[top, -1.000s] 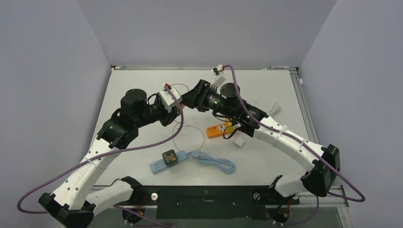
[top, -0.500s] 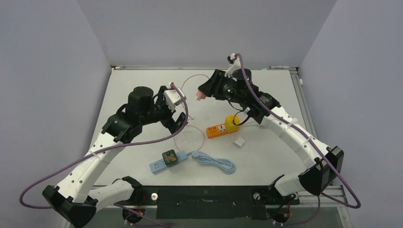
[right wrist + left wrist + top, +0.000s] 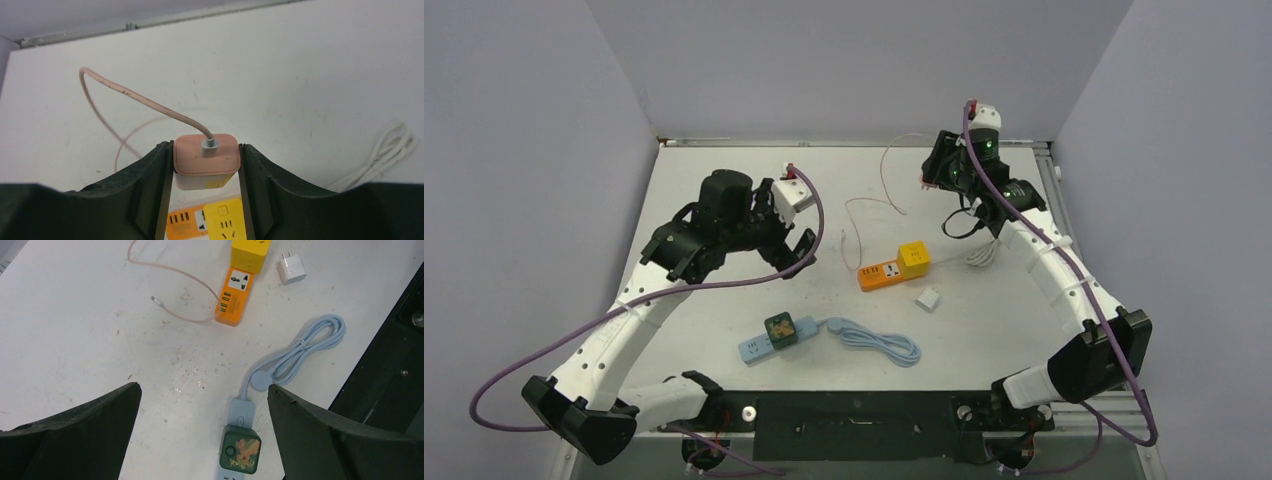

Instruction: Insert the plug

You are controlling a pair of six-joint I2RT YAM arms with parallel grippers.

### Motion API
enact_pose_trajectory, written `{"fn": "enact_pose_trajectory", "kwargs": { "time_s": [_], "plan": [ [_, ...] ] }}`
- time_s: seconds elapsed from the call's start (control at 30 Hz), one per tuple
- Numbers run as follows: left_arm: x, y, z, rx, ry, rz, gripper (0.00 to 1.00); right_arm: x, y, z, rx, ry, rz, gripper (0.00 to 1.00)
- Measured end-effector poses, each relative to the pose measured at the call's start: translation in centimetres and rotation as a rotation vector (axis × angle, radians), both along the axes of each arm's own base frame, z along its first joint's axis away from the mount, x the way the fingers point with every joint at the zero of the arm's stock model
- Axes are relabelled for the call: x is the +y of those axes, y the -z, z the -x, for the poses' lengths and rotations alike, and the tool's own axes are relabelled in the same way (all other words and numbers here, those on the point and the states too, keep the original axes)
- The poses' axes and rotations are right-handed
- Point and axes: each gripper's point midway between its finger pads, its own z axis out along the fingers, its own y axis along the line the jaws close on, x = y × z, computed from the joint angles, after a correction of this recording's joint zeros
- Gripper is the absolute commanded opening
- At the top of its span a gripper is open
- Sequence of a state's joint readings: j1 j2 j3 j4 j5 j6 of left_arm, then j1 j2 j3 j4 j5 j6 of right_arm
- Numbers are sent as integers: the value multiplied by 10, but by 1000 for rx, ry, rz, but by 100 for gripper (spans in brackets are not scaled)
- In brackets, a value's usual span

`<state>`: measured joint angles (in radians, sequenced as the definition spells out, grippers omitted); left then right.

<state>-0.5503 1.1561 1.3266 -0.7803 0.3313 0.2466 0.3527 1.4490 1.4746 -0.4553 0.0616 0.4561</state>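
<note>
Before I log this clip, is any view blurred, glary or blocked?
Top external: even, soft light, no glare, everything sharp. Left wrist: table crisp, dark left fingers block the lower corners. Right wrist: pink charger sharp, right fingers hide the lower frame.
</note>
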Motion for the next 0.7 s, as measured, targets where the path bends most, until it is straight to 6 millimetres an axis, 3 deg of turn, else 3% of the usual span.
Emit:
{"fn": "enact_pose_trajectory", "kwargs": {
  "time_s": [0.07,0.17,0.27,0.7],
  "plan": [
    [3,4,0,14,-8,-4,96,1,28,11,45,-9,26,5],
    [6,10,1,35,-14,-8,96,4,86,38,167,-35,86,5],
    [6,15,3,52,-13,-12,96,6,120,56,248,-59,130,5],
    [11,24,4,79,-21,-22,96,37,134,71,142,-154,211,5]
  ]
}}
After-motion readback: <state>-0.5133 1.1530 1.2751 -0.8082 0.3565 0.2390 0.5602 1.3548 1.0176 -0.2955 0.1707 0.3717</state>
